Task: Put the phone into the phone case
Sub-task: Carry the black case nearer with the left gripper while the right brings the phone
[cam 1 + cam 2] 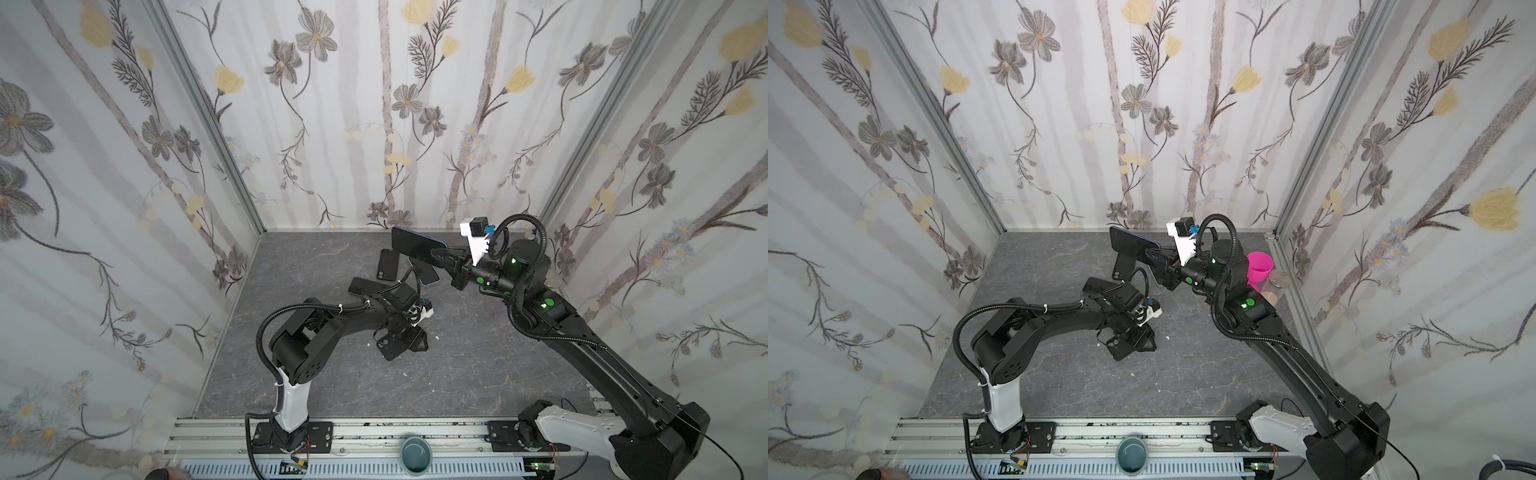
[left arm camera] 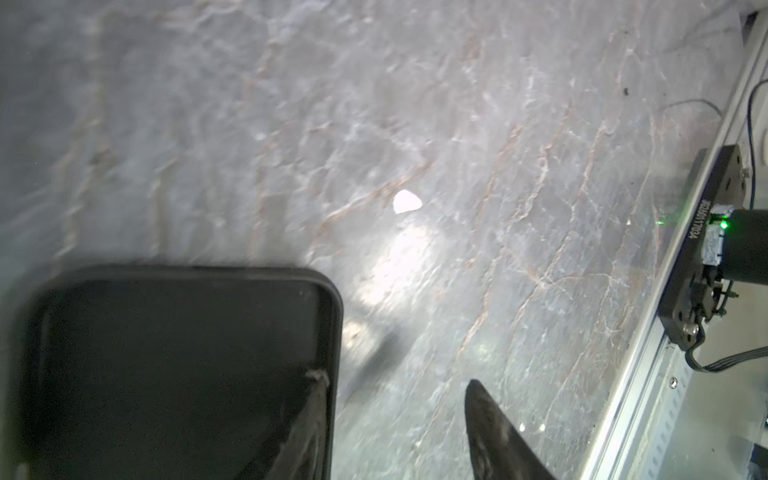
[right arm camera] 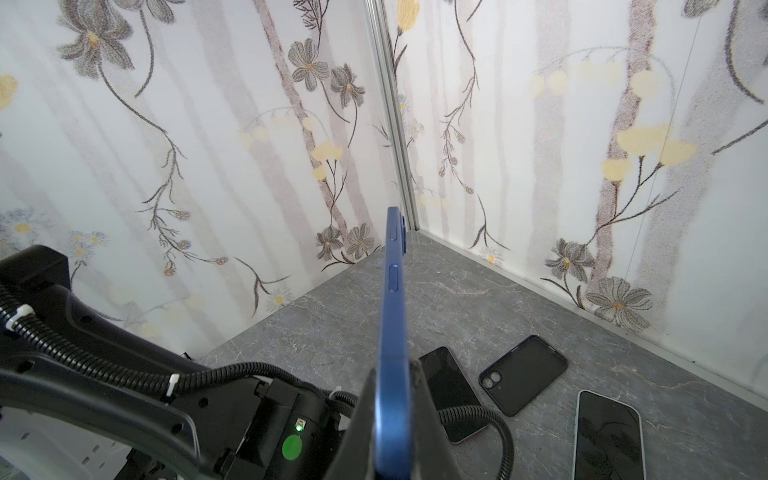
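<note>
Blue phone (image 3: 392,311), black phone case (image 2: 178,374), grey marbled tabletop (image 2: 457,124) (floral walls (image 3: 166,124), white with grey and yellow blooms)

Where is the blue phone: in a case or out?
Out: the right gripper holds the blue phone aloft, no case around it.

In both top views the left gripper (image 1: 405,343) was partly hidden under the left arm (image 1: 332,324), which also covered most of the phone case (image 1: 390,353). In the left wrist view that case was blurred and ran off the frame, as did both fingers (image 2: 494,432). In the right wrist view the gripped end of the blue phone (image 3: 392,316) was hidden between the jaws. A second phone (image 3: 606,436), toward the back edge of the tabletop (image 3: 478,299), was cut off. The white chip (image 2: 406,202) was too small to identify.
</note>
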